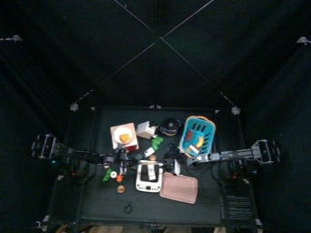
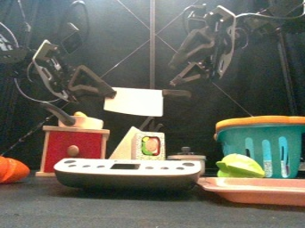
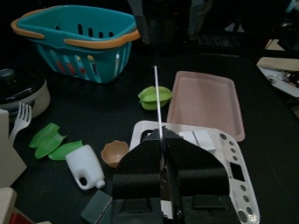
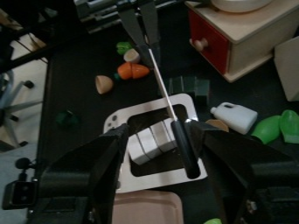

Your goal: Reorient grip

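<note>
Because our left gripper pinches only one edge of the white-bladed cleaver, whose handle pokes out between the spread, empty jaws of our right gripper, a slack pinch could let the cleaver tilt or drop.

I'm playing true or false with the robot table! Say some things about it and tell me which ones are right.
1. The left gripper pinches a white-bladed cleaver. True.
2. The right gripper is squeezing the cleaver as well. False: its jaws stand wide open.
3. The teal basket is tipped upside down. False: it stands upright with its orange handle on top.
4. The pink tray lies flat on the table. True.
5. The wooden box has a blue front. False: its front is red.
</note>
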{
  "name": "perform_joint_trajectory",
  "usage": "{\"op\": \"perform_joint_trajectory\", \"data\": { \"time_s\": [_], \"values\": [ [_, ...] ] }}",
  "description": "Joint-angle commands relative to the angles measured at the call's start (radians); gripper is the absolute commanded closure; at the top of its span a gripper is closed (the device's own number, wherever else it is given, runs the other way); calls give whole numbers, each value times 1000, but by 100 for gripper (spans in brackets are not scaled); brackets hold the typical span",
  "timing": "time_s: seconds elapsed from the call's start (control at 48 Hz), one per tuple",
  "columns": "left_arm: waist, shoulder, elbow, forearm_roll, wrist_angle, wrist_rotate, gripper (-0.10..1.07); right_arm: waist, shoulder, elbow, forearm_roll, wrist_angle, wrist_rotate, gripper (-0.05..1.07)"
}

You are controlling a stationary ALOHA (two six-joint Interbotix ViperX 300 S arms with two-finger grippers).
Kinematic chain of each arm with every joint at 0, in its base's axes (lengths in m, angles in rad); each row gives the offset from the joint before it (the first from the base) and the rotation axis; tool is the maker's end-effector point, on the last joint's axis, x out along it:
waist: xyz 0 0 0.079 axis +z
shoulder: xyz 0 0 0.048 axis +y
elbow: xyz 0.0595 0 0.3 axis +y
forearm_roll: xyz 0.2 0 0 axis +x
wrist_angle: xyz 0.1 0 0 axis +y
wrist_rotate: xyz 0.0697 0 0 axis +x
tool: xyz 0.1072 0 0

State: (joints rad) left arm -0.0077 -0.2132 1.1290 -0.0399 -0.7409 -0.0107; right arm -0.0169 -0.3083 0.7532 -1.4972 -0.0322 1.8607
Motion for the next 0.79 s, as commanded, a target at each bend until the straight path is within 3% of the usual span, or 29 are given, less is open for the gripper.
{"op": "perform_joint_trajectory", "data": {
  "time_s": [0.0,0.146,0.312,0.583,0.771],
  "values": [
    [0,-6,-20,-3,-5,3,67,-26,-46,-26,87,-35,9,8],
    [0,-6,-20,-3,-5,3,67,-115,-64,-37,314,-120,6,8],
    [0,-5,-18,-2,-5,3,67,-176,-66,-31,474,-149,6,7],
    [0,-6,-14,0,-5,5,67,-166,-48,-41,563,-14,5,7],
    [0,-6,-14,0,-5,5,67,-121,-64,-71,563,54,5,7]
  ]
}}
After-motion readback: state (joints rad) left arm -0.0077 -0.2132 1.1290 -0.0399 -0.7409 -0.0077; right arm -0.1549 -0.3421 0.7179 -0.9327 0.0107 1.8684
